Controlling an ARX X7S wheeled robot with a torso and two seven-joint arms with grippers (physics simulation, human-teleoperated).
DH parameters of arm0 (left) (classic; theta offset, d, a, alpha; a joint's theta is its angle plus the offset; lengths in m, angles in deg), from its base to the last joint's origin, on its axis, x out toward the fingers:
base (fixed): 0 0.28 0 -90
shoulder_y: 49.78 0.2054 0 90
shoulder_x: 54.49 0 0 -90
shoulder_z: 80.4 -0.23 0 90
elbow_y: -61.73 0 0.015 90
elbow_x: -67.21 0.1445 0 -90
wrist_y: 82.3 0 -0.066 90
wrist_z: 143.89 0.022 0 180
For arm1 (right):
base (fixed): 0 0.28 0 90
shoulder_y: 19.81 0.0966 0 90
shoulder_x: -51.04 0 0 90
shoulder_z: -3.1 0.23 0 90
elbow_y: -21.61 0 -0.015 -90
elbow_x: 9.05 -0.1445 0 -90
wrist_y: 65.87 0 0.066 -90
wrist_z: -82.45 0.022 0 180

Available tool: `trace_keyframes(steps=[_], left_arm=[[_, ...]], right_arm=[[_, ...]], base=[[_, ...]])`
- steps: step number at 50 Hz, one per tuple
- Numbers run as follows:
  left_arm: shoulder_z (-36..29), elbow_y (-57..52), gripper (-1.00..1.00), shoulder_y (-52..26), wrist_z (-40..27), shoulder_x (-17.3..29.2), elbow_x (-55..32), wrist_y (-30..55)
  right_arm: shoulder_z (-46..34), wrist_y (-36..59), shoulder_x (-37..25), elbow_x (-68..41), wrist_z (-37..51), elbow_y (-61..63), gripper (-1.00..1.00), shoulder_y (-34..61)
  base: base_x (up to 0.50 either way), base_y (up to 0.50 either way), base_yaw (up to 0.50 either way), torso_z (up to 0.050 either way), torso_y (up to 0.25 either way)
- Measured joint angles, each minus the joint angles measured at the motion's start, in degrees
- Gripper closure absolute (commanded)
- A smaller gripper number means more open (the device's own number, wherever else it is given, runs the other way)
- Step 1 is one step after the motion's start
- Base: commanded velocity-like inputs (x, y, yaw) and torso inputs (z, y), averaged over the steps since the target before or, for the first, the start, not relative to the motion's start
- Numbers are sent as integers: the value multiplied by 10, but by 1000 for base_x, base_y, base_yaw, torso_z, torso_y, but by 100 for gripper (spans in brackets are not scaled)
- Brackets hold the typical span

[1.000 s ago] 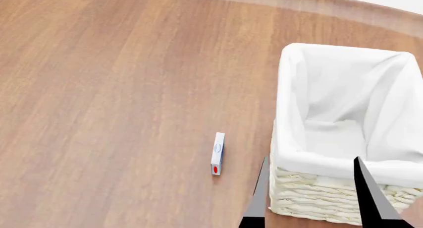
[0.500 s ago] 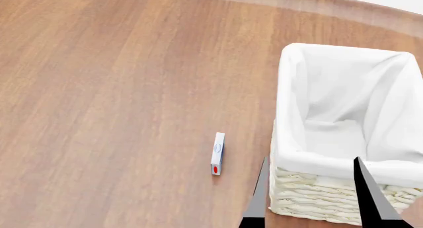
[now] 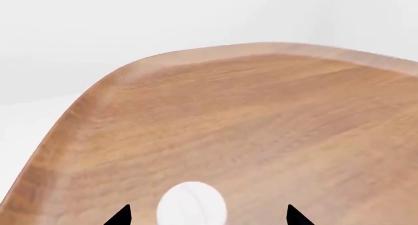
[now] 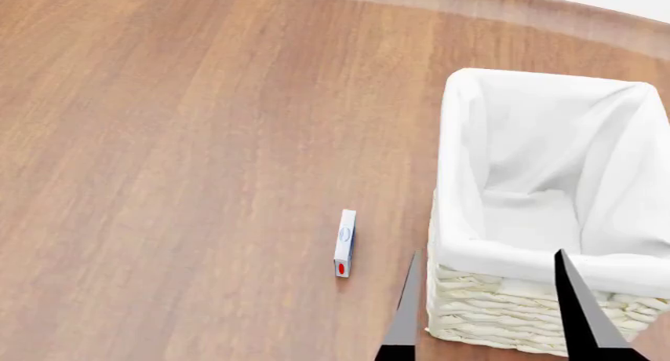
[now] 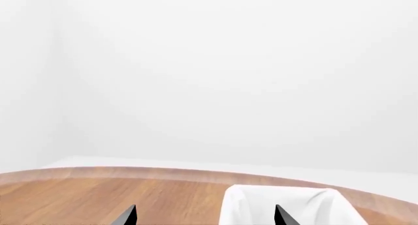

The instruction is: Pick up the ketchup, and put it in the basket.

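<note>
Ketchup (image 3: pixel 191 204) cap between left fingers (image 3: pixel 121 216)

The head camera is looking steeply down on the wooden table (image 4: pixel 188 141) and basket (image 4: pixel 544 188), which the right wrist camera, facing level toward the white wall, is probably sharing (image 5: pixel 287 205).

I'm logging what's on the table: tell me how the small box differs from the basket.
The small box is tiny, slim and closed, lying flat on the bare wood; the basket is far bigger, open at the top and stands upright. The box is white with blue and red print; the basket is cream woven wicker with a plain white cloth liner folded over its rim. Both are rectangular and rest on the same wooden table.
</note>
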Motion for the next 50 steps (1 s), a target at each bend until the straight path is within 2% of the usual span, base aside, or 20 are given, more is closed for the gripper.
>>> trace_keyframes(steps=[40,41,50], left_arm=[[2,58,-100,-18,21,-7,-17,-10],[2,59,100,-18,20,-7,-17,-10],[3,57,100,-16,15,-7,-12,-11]], right_arm=[[-14,-5,-4,3,6,-5,-100,4],[-14,-5,-4,2,6,-5,-100,4],[-16,-5,-6,2,8,-5,-100,5]], base=[[0,0,0,0,0],[0,0,0,0,0],[0,0,0,0,0]])
